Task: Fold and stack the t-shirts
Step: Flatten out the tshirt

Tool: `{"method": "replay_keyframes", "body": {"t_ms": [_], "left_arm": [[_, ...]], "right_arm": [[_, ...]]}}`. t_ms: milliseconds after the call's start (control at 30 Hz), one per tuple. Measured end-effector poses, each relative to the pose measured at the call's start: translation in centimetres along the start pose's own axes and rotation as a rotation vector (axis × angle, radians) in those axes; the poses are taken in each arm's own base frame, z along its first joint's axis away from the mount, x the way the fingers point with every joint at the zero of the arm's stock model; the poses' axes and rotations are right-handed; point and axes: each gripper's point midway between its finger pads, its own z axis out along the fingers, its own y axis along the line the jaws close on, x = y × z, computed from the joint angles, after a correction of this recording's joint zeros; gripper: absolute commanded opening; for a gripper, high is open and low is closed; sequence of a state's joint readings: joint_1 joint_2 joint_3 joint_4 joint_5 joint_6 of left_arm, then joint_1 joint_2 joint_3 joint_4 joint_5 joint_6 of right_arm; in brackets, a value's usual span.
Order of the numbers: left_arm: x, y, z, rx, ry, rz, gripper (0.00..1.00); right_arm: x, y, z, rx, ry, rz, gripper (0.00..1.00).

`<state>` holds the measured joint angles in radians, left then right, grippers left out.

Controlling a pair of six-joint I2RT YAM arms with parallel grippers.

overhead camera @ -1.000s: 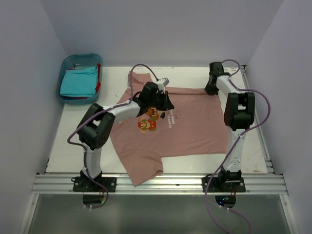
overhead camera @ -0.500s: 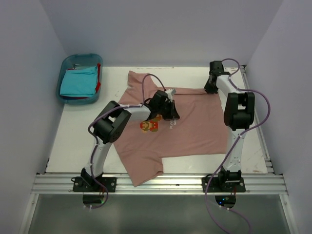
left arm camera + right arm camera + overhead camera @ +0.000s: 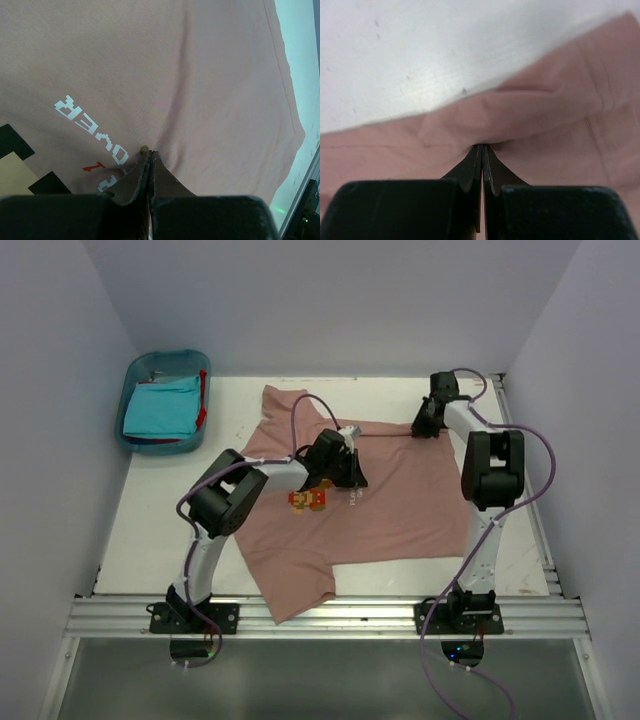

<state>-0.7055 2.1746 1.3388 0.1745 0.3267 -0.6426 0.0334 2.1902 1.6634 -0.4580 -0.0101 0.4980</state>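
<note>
A dusty pink t-shirt [image 3: 400, 500] lies spread flat on the white table, its pixel-character print [image 3: 310, 499] near the middle. My left gripper [image 3: 352, 476] is shut, with its tips [image 3: 150, 155] pressed down on the cloth beside the white chest text [image 3: 90, 122]. My right gripper [image 3: 418, 428] is at the shirt's far right edge, shut on a puckered bit of the pink cloth [image 3: 482, 147]. A folded turquoise t-shirt [image 3: 160, 408] lies in the bin at the back left. A strip of red t-shirt [image 3: 203, 405] shows along its right side.
The blue plastic bin [image 3: 170, 355] stands at the back left corner of the table [image 3: 150, 530]. Grey walls close in on three sides. A metal rail [image 3: 330, 615] with both arm bases runs along the near edge. The shirt's lower left part hangs toward that rail.
My left gripper has come down onto the cloth beside the print. My right gripper has shifted slightly left along the shirt's far edge.
</note>
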Motion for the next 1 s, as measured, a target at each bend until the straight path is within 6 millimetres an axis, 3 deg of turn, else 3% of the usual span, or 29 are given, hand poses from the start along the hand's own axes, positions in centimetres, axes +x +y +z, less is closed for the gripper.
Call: {"method": "replay_keyframes", "body": {"t_ms": [100, 300, 600, 733, 833, 1000], "left_arm": [[0.4, 0.1, -0.6, -0.006, 0.003, -0.002, 0.00], [1.2, 0.5, -1.5, -0.022, 0.009, -0.001, 0.00], [1.9, 0.8, -2.4, -0.034, 0.004, 0.014, 0.00], [2.2, 1.0, -2.8, -0.039, 0.006, 0.019, 0.00], [2.2, 1.0, -3.0, -0.043, 0.005, 0.022, 0.00], [2.0, 1.5, -4.0, -0.094, 0.001, 0.051, 0.00]], "right_arm": [[-2.1, 1.1, 1.0, -0.014, -0.026, 0.001, 0.00], [-4.3, 2.3, 3.6, -0.018, -0.041, 0.024, 0.00], [-7.1, 3.8, 5.3, -0.018, -0.073, 0.078, 0.00], [-7.4, 3.7, 5.7, -0.007, -0.086, 0.110, 0.00], [-7.4, 3.4, 5.1, -0.016, -0.142, 0.118, 0.00], [-5.7, 0.1, 1.5, 0.029, -0.267, 0.123, 0.00]]}}
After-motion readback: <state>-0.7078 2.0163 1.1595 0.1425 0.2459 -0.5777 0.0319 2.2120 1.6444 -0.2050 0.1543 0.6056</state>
